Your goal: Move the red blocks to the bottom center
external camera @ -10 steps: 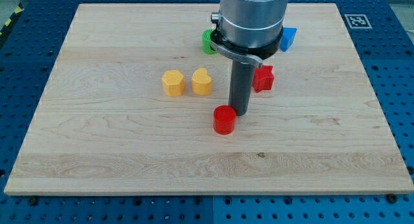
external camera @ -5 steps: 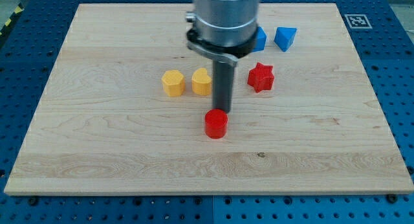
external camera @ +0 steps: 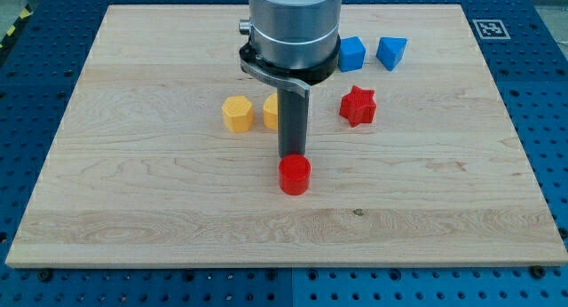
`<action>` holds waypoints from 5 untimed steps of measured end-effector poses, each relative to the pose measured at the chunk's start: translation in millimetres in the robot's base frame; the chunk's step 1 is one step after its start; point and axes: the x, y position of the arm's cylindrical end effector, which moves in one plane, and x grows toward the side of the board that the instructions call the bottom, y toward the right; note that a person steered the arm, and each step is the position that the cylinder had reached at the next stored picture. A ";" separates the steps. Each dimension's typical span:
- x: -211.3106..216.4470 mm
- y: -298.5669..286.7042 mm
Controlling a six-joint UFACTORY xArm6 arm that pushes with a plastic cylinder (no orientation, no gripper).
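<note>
so the surface is a pale wooden board (external camera: 133, 192) with visible grain, lying on a blue perforated base (external camera: 27, 94) that shows around all its edges. a small black-and-white marker (external camera: 489, 27) sits at the board's top right corner in the view, and a strip of yellow-black tape shows at the view's far upper left. no containers appear anywhere; the blocks lie loose on the wood.

the arm carries no claw, only a grey cylindrical housing (external camera: 293, 27) and a dark rod, so nothing is grasped or clenched. my tip (external camera: 290, 158) is low behind the red cylinder (external camera: 295, 175) in the view, pushing against its far side. that cylinder sits a little below the board's middle, close to the centre line, well short of the bottom edge.

the red star block (external camera: 358, 106) lies to the view's right of the rod, apart from it, in the upper half. to the rod's left sits a yellow hexagonal block (external camera: 237, 114), and a second yellow block (external camera: 271, 113) beside it is partly hidden by the rod, so its shape cannot be told. near the top, right of the housing, a blue cube (external camera: 352, 53) and a blue triangular block (external camera: 390, 51) lie side by side, close but apart.
</note>
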 end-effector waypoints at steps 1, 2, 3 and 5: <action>14.4 10.7; 27.0 11.1; 20.7 29.3; -41.8 40.4</action>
